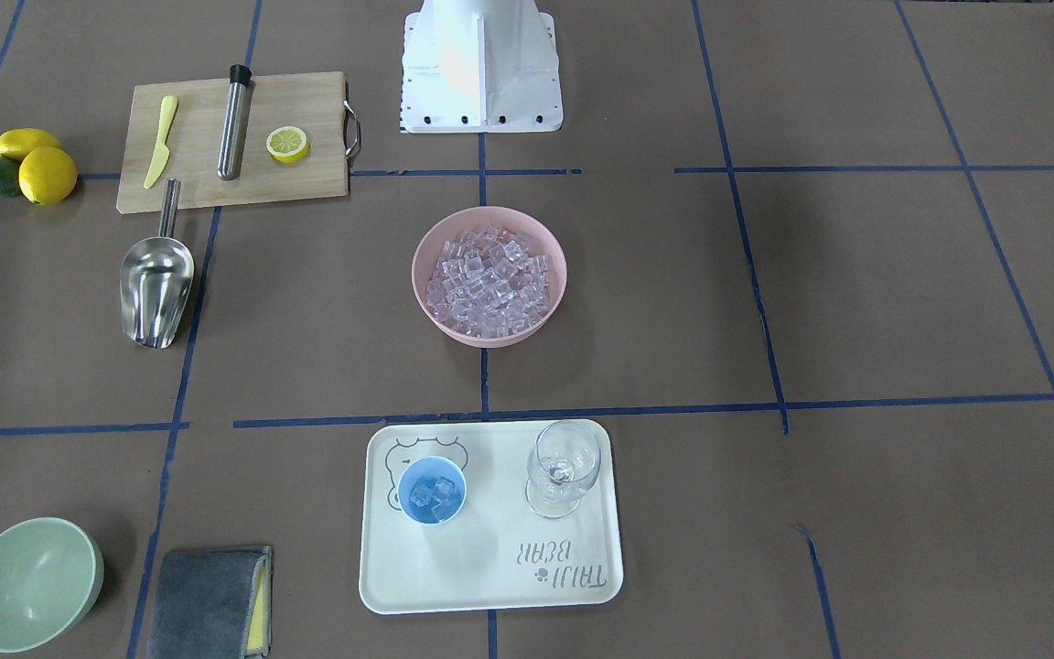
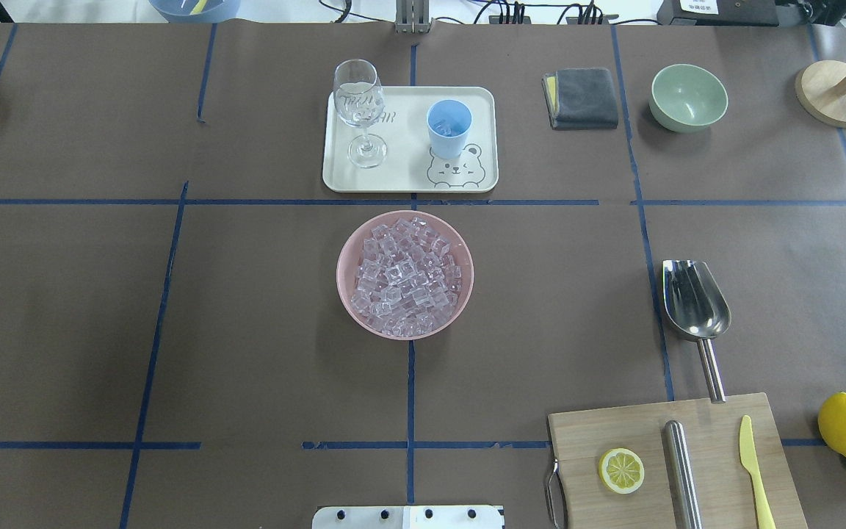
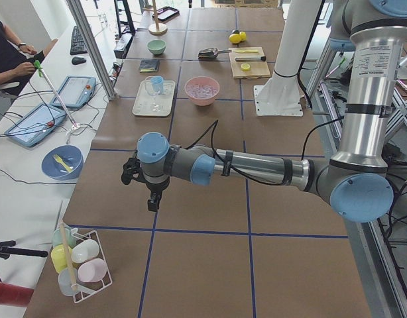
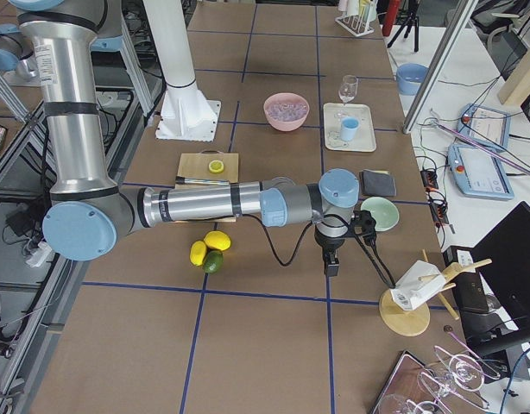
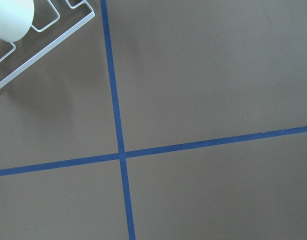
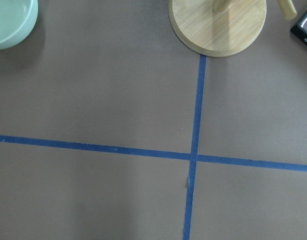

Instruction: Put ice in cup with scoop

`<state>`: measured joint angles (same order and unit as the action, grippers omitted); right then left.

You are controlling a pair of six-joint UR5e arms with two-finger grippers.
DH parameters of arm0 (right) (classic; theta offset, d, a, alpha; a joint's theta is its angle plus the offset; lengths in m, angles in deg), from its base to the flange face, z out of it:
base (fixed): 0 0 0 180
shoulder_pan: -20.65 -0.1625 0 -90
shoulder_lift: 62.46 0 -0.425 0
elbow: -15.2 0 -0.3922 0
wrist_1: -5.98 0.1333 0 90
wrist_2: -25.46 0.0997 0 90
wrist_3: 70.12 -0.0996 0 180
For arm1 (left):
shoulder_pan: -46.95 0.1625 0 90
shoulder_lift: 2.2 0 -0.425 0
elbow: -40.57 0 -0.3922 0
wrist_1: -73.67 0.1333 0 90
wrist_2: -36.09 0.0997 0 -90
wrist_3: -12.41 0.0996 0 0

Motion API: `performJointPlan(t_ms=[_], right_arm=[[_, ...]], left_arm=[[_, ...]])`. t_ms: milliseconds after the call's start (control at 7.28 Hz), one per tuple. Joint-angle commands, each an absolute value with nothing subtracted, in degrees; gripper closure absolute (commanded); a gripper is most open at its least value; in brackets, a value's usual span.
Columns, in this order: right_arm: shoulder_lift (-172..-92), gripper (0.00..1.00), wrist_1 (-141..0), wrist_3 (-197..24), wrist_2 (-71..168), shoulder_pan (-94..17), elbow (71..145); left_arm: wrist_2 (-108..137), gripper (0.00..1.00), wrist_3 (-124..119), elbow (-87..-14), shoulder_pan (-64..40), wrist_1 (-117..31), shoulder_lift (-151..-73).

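The ice [image 1: 489,279] fills a pink bowl [image 2: 347,294] at the table's middle. The light-blue cup [image 1: 432,491] stands on a cream tray [image 1: 490,577] and holds a few cubes; it also shows in the overhead view [image 2: 449,127]. The steel scoop [image 1: 156,288] lies empty on the table by the cutting board, its handle resting on the board's edge [image 2: 695,301]. My left gripper [image 3: 150,202] hangs over bare table far to the left, and my right gripper [image 4: 332,267] far to the right. I cannot tell whether either is open or shut.
A clear wine glass [image 1: 562,467] stands on the tray. A cutting board [image 1: 207,192] holds a steel cylinder [image 1: 234,124], a yellow knife [image 1: 159,142] and a lemon half [image 1: 287,144]. Lemons [image 1: 33,165], a green bowl [image 1: 28,581], a grey cloth [image 1: 207,599] and a wooden stand [image 2: 834,92] are on the right arm's side.
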<state>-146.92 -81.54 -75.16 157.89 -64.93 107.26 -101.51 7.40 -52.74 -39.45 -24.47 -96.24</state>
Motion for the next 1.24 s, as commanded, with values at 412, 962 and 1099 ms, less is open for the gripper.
performJointPlan(t_ms=[412, 962, 1099], right_arm=[[-147.97, 0.0, -80.33, -76.19, 158.35, -64.87, 108.53], [-152.28, 0.0, -72.78, -80.03, 160.46, -58.3, 115.64], [-152.28, 0.0, -72.77, -82.58, 160.55, -56.8, 117.14]], left_arm=[[-101.63, 0.0, 9.24, -57.31, -38.66, -28.99, -93.78], [-105.77, 0.0, 7.76, -60.41, -15.35, -53.09, -95.88], [-105.6, 0.0, 7.57, -58.85, -10.49, -58.29, -99.11]])
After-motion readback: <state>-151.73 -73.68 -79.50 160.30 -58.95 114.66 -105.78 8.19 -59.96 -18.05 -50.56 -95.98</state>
